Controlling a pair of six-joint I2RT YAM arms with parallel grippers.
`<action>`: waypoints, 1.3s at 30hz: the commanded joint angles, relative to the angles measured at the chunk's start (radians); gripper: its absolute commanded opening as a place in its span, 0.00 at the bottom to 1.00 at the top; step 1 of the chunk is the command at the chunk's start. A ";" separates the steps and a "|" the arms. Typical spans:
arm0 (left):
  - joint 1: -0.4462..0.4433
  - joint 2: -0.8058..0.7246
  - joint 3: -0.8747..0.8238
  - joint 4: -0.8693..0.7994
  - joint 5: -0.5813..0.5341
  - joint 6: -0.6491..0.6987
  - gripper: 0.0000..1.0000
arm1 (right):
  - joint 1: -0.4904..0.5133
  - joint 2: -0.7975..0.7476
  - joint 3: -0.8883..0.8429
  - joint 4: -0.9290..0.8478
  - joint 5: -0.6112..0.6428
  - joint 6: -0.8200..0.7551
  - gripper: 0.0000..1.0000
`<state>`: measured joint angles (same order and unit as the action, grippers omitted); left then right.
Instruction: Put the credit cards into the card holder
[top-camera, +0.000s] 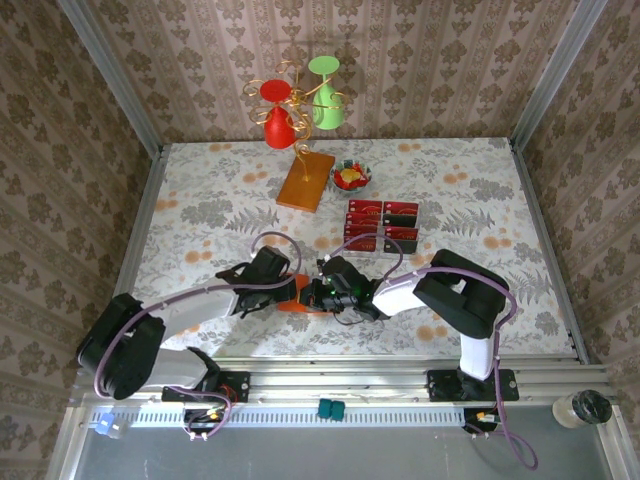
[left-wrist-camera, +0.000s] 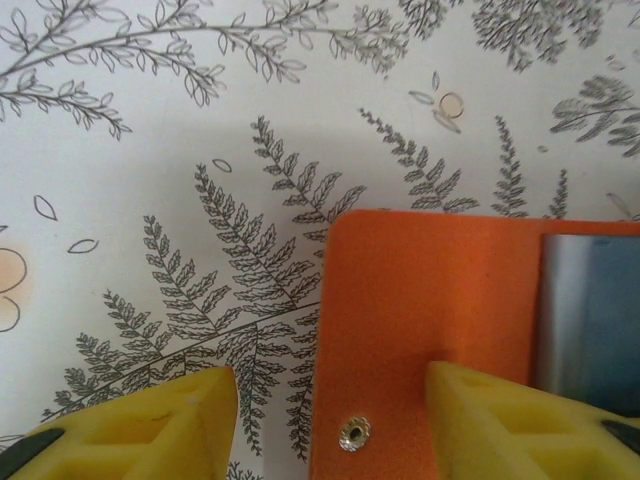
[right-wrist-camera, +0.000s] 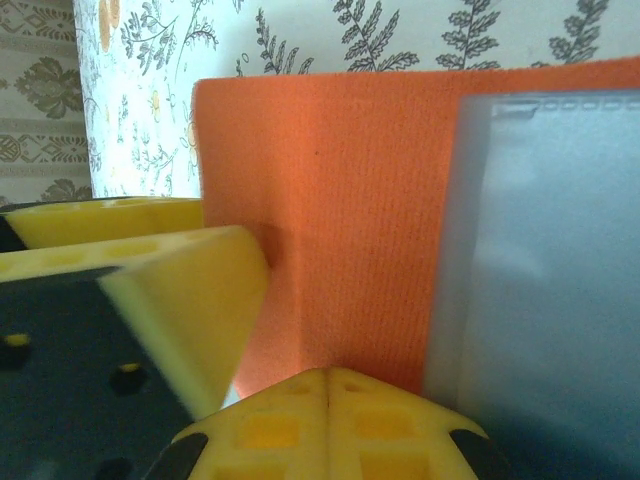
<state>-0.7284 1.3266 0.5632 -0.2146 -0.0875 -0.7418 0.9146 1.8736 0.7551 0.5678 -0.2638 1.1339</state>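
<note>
The card holder (left-wrist-camera: 440, 300) is an orange wallet lying open on the tablecloth, its grey-blue pocket (left-wrist-camera: 590, 310) to the right. My left gripper (left-wrist-camera: 330, 400) hangs open over its left edge, one yellow finger above the cloth, the other above the orange panel near a metal snap (left-wrist-camera: 354, 432). My right gripper (right-wrist-camera: 330, 395) is shut, its tips pressed together against the holder's orange panel (right-wrist-camera: 350, 200) beside the pocket (right-wrist-camera: 540, 270). A left finger (right-wrist-camera: 180, 300) stands close by. From above, both grippers meet at the holder (top-camera: 290, 305). The credit cards (top-camera: 381, 225), red and dark, lie in rows further back.
An orange-brown wooden board (top-camera: 305, 180) and a small bowl (top-camera: 350, 178) sit behind the cards. A wire stand with a red and a green glass (top-camera: 300, 100) is at the back. Walls close in the table's left and right edges.
</note>
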 joint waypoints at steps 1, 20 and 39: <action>-0.010 0.037 -0.009 -0.003 -0.036 -0.010 0.52 | 0.008 0.007 -0.023 -0.024 0.026 0.010 0.00; -0.032 0.079 0.011 -0.031 -0.093 0.021 0.50 | -0.129 -0.236 -0.073 -0.307 0.045 -0.172 0.00; -0.038 0.098 0.067 -0.060 -0.113 0.098 0.50 | -0.218 -0.326 -0.232 -0.314 0.104 -0.183 0.00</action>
<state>-0.7654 1.4059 0.6102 -0.2562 -0.1673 -0.6830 0.7029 1.5696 0.5449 0.2737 -0.2054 0.9668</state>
